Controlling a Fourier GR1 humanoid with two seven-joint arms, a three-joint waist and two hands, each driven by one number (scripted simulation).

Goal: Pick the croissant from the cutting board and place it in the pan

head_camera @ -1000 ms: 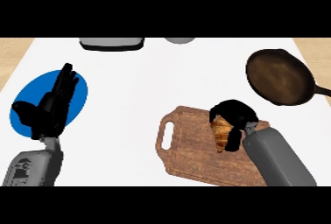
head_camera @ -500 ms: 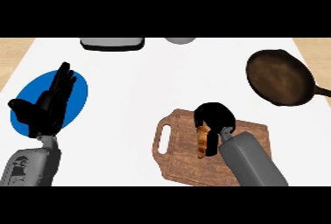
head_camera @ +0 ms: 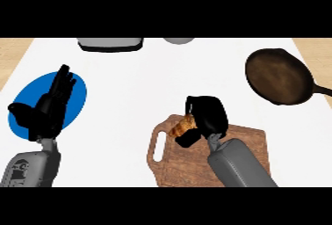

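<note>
Item: golden-brown flaky croissant [head_camera: 183,126], located at the upper left corner of the brown wooden cutting board with a handle slot [head_camera: 194,165], partly covered by the black right hand [head_camera: 206,117]. Right hand: fingers and thumb curled round the croissant from its right side; only the pastry's left end shows. Whether the croissant rests on the board or is lifted just off it cannot be told from this angle. Destination: round dark cast-iron pan [head_camera: 279,76], upper right of the white counter [head_camera: 162,74], well apart from the hand, handle pointing toward the right edge; nothing in it. Left hand [head_camera: 47,107]: open, fingers straight and pointing up, resting over the flat blue oval plate [head_camera: 76,93] at the left. Other stock: grey rectangular appliance [head_camera: 110,43] and a grey round object [head_camera: 178,40] at the far edge, both cut off. Status, judged: the grasp looks made; the carry across to the pan, the lowering and the release all remain. Roughly the first third appears done.
</note>
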